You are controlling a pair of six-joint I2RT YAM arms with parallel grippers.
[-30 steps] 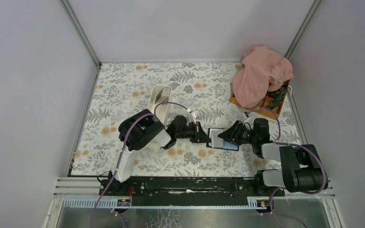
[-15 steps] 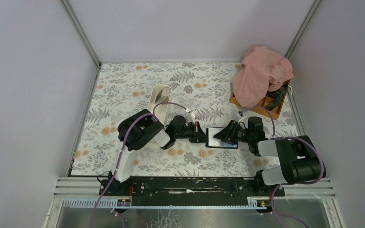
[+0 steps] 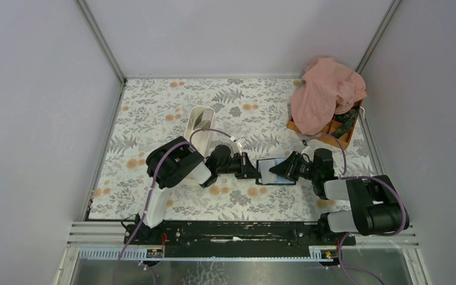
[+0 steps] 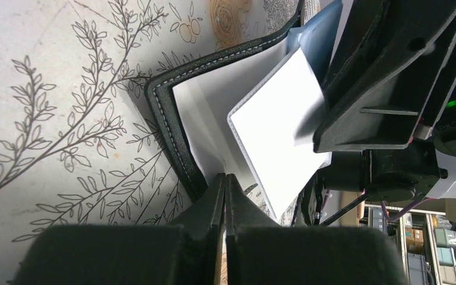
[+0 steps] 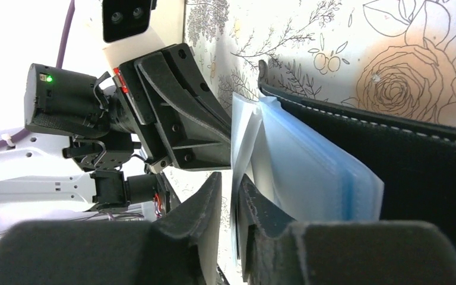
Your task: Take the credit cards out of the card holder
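Observation:
The black card holder (image 3: 271,172) lies open on the floral table between both grippers, its stitched edge (image 4: 172,124) and black cover (image 5: 404,154) showing. My left gripper (image 3: 254,171) is shut on its left flap, tips pinched together (image 4: 225,178). A white sleeve page (image 4: 279,119) tilts up out of the holder. My right gripper (image 3: 277,169) reaches in from the right. Its jaws (image 5: 230,184) stand narrowly apart with the page's edge (image 5: 238,133) between them, lying against one finger with a gap to the other. Pale blue sleeves (image 5: 314,172) fan out beside it.
A long white tray (image 3: 200,122) stands behind the left arm. At the back right an orange compartment box (image 3: 339,134) sits half under a pink cloth (image 3: 326,92). Grey walls close in the table on three sides.
The right gripper has slid left over the holder and its jaws have narrowed round the white page. The holder has shifted slightly up and left. The left gripper stays shut.

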